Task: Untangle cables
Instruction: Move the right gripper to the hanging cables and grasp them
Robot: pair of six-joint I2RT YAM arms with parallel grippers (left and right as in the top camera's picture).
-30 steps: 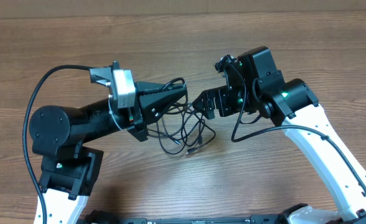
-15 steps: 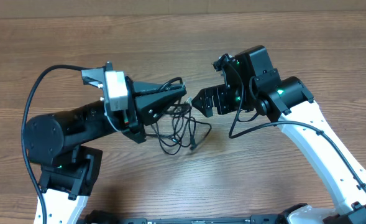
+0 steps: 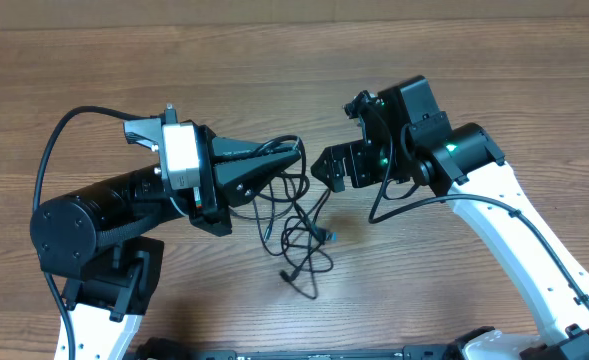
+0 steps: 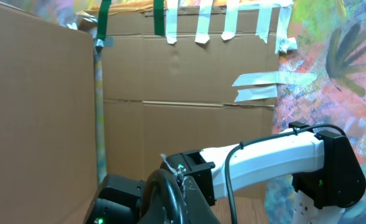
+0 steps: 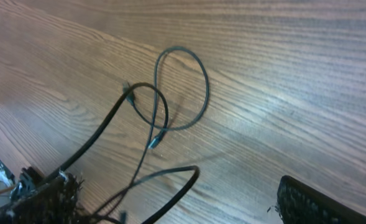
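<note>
The cables (image 3: 296, 237) are thin black cords in loose loops. They hang from my left gripper (image 3: 292, 155), which is shut on their upper part, and trail down to the wooden table (image 3: 454, 60). In the left wrist view a black cord (image 4: 170, 186) curves over the finger (image 4: 192, 208). My right gripper (image 3: 326, 165) is open just right of the left one, facing it. In the right wrist view its fingers (image 5: 170, 205) stand wide apart, with a cable loop (image 5: 207, 93) lying on the table beyond and a cord passing close by the left finger.
Thicker black cables run along both arms (image 3: 64, 150). In the left wrist view a cardboard wall (image 4: 189, 74) with tape strips stands behind the table, and the white right arm (image 4: 276, 155) crosses in front of it.
My left gripper has turned and risen with the cables. The bundle has stretched out and its lower loops have dropped toward the table's front. The right gripper has hardly moved.
</note>
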